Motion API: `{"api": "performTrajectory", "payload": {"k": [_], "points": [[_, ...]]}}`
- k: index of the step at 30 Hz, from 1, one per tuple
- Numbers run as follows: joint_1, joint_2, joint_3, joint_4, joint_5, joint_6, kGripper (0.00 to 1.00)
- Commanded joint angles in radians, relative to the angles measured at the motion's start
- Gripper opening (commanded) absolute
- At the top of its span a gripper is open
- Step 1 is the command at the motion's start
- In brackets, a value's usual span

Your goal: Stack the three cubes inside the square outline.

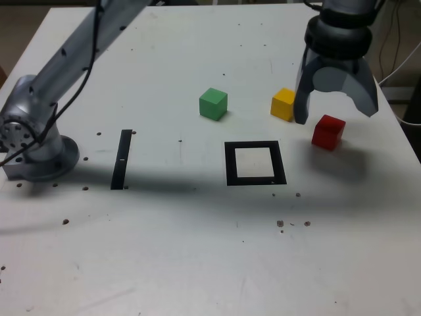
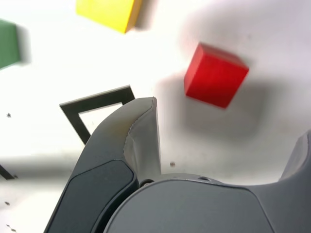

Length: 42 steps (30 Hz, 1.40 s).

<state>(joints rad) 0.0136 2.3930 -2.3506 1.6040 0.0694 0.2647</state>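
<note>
Your tool (image 1: 335, 113) hangs at the upper right of the exterior view with its two grey jaws wide apart and nothing between them. The red cube (image 1: 328, 131) sits just below it on the tabletop (image 1: 197, 263), and the yellow cube (image 1: 283, 104) is right beside one jaw. The green cube (image 1: 213, 104) is farther toward the exterior view's left. The square outline (image 1: 255, 164), flat black tape with a white middle, has nothing in it. So no cube is stacked yet; all three are left. The cubes look smooth, hard and sharp-edged. The white tabletop has small dark specks.
</note>
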Motion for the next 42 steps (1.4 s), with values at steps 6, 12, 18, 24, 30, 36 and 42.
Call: {"api": "performTrajectory", "payload": {"k": [6, 12, 18, 24, 30, 36, 42], "points": [[0.042, 0.04, -0.04, 0.016, 0.011, 0.043, 0.99], [0.048, 0.056, -0.056, 0.018, 0.013, 0.058, 0.99], [0.049, 0.054, -0.056, 0.02, 0.016, 0.062, 0.99], [0.05, 0.051, -0.054, 0.026, 0.018, 0.072, 0.99], [0.049, 0.045, -0.054, 0.031, 0.017, 0.124, 0.99], [0.049, 0.037, -0.052, 0.032, 0.028, 0.203, 1.0], [0.043, 0.03, -0.041, 0.033, 0.042, 0.268, 1.0]]}}
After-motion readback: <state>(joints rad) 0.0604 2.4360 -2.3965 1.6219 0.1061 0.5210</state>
